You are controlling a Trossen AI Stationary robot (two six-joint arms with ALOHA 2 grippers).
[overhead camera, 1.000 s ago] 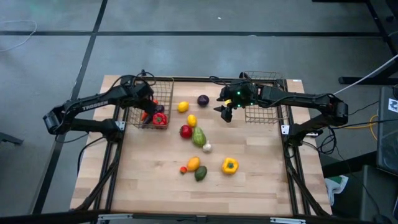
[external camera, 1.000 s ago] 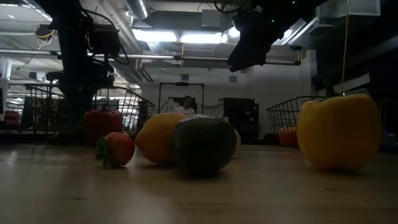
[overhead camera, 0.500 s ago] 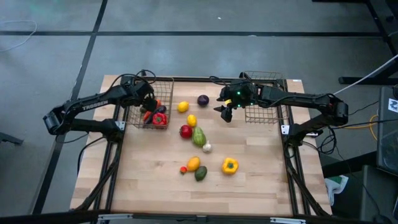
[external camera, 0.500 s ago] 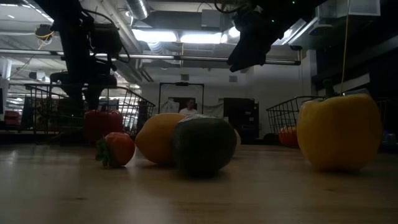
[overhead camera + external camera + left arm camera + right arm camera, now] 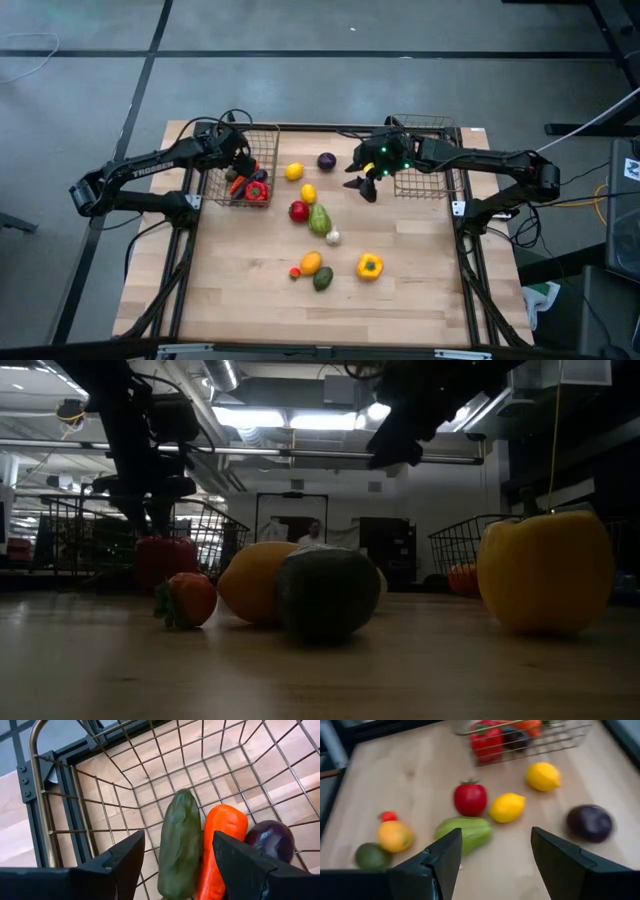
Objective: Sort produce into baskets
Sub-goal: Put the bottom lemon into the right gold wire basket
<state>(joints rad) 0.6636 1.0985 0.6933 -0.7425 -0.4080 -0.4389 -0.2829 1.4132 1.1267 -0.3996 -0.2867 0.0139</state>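
Both claws show from above: the left gripper [image 5: 237, 163] hangs over the left basket [image 5: 262, 130], which holds a red pepper [image 5: 257, 191] among other pieces, while the right gripper [image 5: 362, 183] hovers above bare wood just beside the right basket [image 5: 430, 124], its fingers spread and holding nothing. Loose on the table [image 5: 250, 300] between them lie two lemons [image 5: 293, 171], a purple eggplant [image 5: 327, 160], a red tomato [image 5: 298, 211], a pale green squash [image 5: 319, 219], a yellow pepper [image 5: 369, 266], an orange fruit [image 5: 311, 263] and an avocado [image 5: 322, 279]. At table height, the avocado [image 5: 327, 594] sits in front of the orange fruit [image 5: 252, 580], with a tiny red piece [image 5: 187, 600] beside them and the yellow pepper [image 5: 545, 572] nearest the camera. Past the left wrist's parted, empty fingers [image 5: 122, 860], a green cucumber [image 5: 179, 845], a carrot [image 5: 220, 847] and a second eggplant [image 5: 270, 840] lie side by side on the basket floor. Over the right wrist's open fingers [image 5: 440, 855], the tomato [image 5: 470, 799], a lemon [image 5: 507, 807], the squash [image 5: 465, 833] and the blurred eggplant [image 5: 590, 822] rest on the wood.
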